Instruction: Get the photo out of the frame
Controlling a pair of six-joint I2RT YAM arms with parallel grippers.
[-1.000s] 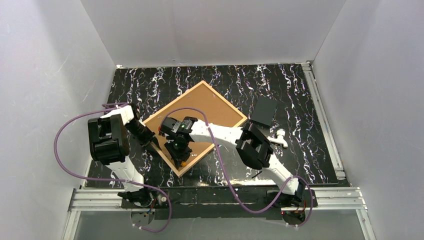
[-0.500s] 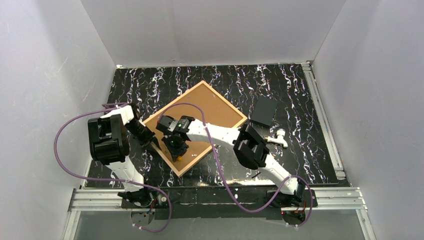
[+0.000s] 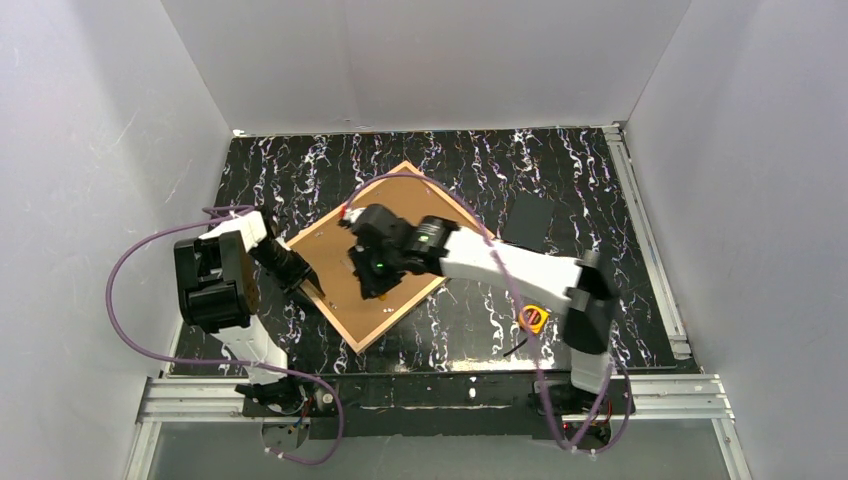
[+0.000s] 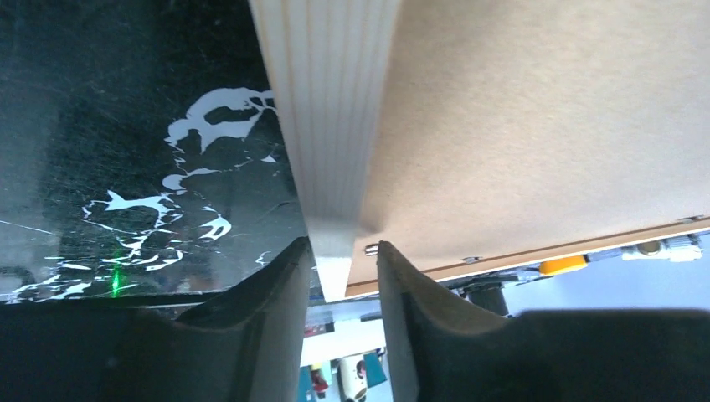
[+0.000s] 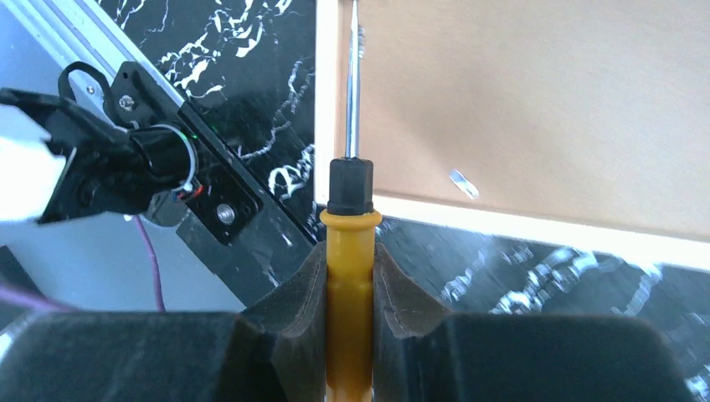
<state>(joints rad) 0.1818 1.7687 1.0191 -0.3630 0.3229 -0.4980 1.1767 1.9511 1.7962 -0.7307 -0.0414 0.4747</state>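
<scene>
The frame (image 3: 377,334) lies face down as a diamond on the black marbled table. The photo's brown backing board (image 3: 330,262) faces up and its print side is hidden. My left gripper (image 3: 306,283) is shut on the frame's left edge; in the left wrist view its fingers (image 4: 343,270) straddle the pale wood strip (image 4: 331,126) beside the backing (image 4: 544,126). My right gripper (image 3: 377,268) is over the backing's middle, shut on a yellow-handled screwdriver (image 5: 349,222). The shaft (image 5: 352,84) runs along the seam between the frame strip (image 5: 326,100) and the backing (image 5: 544,92).
A small black rectangle (image 3: 527,222) lies right of the frame. A yellow and black item (image 3: 532,319) lies near the right arm's base. A small metal tab (image 5: 463,183) sits on the backing near the frame's edge. White walls enclose the table; metal rails run along its near and right edges.
My right arm has stretched out and its gripper has moved up and right over the backing, still holding the screwdriver. The left gripper and the frame have stayed put.
</scene>
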